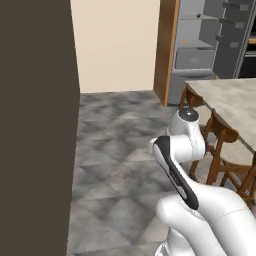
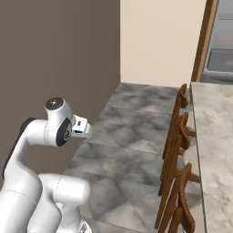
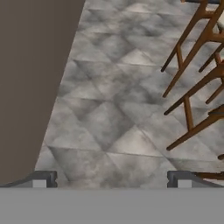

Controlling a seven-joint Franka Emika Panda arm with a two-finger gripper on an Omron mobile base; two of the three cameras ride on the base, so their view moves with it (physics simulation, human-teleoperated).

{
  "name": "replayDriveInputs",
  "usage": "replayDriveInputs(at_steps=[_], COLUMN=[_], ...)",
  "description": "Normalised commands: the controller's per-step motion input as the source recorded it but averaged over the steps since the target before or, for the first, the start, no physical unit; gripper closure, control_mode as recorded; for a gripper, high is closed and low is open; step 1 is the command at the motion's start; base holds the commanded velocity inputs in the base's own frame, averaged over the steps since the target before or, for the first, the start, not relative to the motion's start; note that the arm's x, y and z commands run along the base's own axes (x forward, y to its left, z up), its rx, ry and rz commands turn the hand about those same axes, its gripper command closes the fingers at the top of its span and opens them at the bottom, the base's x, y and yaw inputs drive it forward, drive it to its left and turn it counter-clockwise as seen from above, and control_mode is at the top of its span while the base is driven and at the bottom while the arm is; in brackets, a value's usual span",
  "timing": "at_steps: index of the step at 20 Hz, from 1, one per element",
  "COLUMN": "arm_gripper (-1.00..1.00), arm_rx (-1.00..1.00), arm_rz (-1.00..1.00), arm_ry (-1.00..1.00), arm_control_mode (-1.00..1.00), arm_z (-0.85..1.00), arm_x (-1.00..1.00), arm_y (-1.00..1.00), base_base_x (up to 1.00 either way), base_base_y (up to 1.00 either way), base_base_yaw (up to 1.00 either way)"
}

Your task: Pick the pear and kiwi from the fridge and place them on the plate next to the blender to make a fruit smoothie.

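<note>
The end effector (image 3: 112, 178) is standing with its jaws wide apart, gripping nothing, pointing down at the tiled floor (image 3: 118, 109). The fridge (image 1: 210, 45) is standing open at 1 o'clock, well apart, beyond the table (image 1: 235, 102).

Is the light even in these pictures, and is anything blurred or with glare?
Left base view: flat, even light, no glare; the open fridge far off looks soft. Right base view: wooden stools slightly blurred. Hand view: floor mottled, without hard shadows.
</note>
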Motion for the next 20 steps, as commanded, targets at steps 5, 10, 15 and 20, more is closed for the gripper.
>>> replayDriveInputs(at_steps=[5,10,15,20], arm_gripper=[-1.0,-1.0,-1.0,-1.0], arm_rx=[0.0,0.0,0.0,0.0], arm_rz=[0.0,0.0,0.0,0.0], arm_ry=[0.0,0.0,0.0,0.0], arm_control_mode=[1.0,1.0,1.0,1.0], arm_z=[0.0,0.0,0.0,0.0], arm_x=[0.0,0.0,0.0,0.0], arm_y=[0.0,0.0,0.0,0.0], base_base_x=[1.0,1.0,1.0,1.0], base_base_y=[0.67,0.22,0.0,0.0], base_base_yaw=[-0.28,-0.2,-0.21,-0.19])
